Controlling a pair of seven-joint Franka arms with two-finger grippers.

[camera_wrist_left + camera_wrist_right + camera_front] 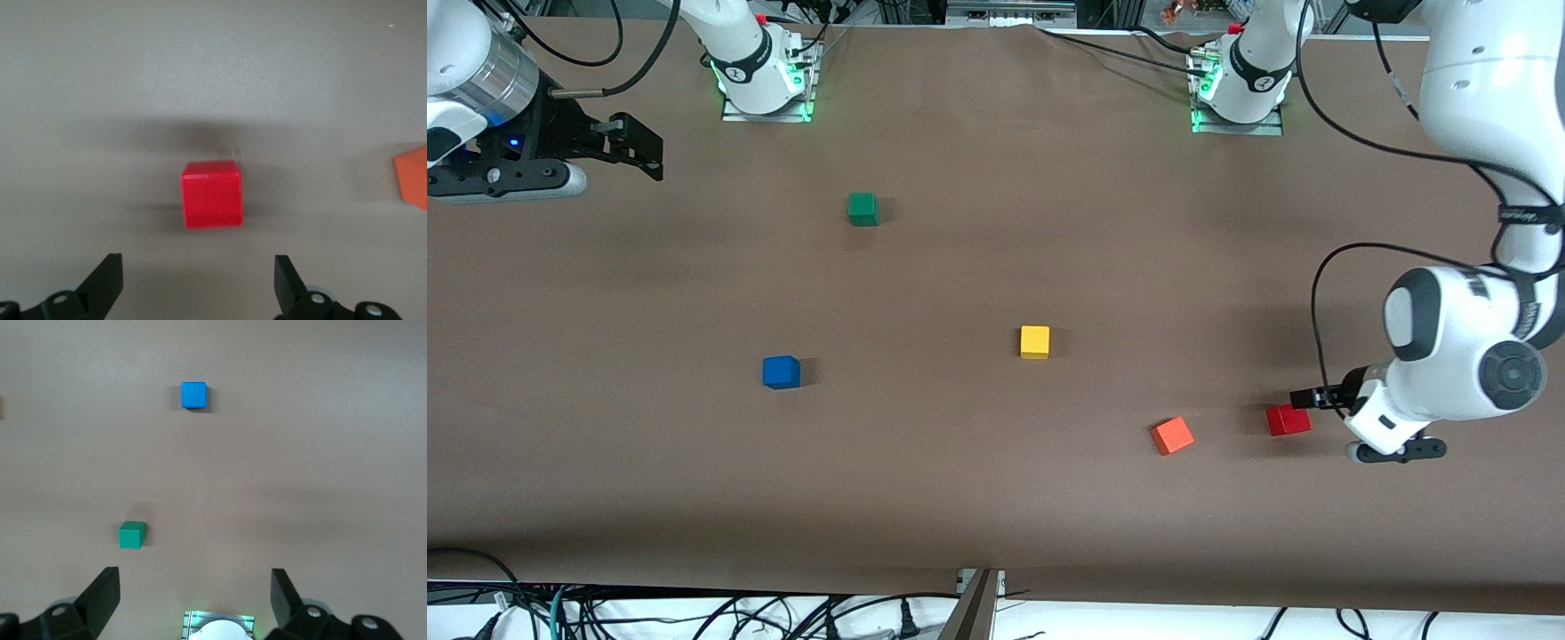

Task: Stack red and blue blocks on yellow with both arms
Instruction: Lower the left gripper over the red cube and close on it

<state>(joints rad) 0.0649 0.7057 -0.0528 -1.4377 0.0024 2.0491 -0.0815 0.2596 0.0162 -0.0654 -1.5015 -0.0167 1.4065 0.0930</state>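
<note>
The deep red block (1288, 420) (211, 195) lies toward the left arm's end of the table. My left gripper (1303, 399) (198, 267) hangs close beside it, open. The block sits just ahead of the fingertips, not between them. The blue block (781, 372) (193, 395) rests alone toward the right arm's end. Between the two, a little farther from the front camera, is the yellow cube (1035, 341) with nothing on it. My right gripper (649, 151) (195, 583) waits open and empty, high over the right arm's end of the table.
An orange-red cube (1172, 436) (413, 183) lies close to the red block, toward the yellow cube's side. A green cube (863, 209) (132, 535) sits nearer the right arm's base (763, 84). Brown paper covers the table; cables run along its front edge.
</note>
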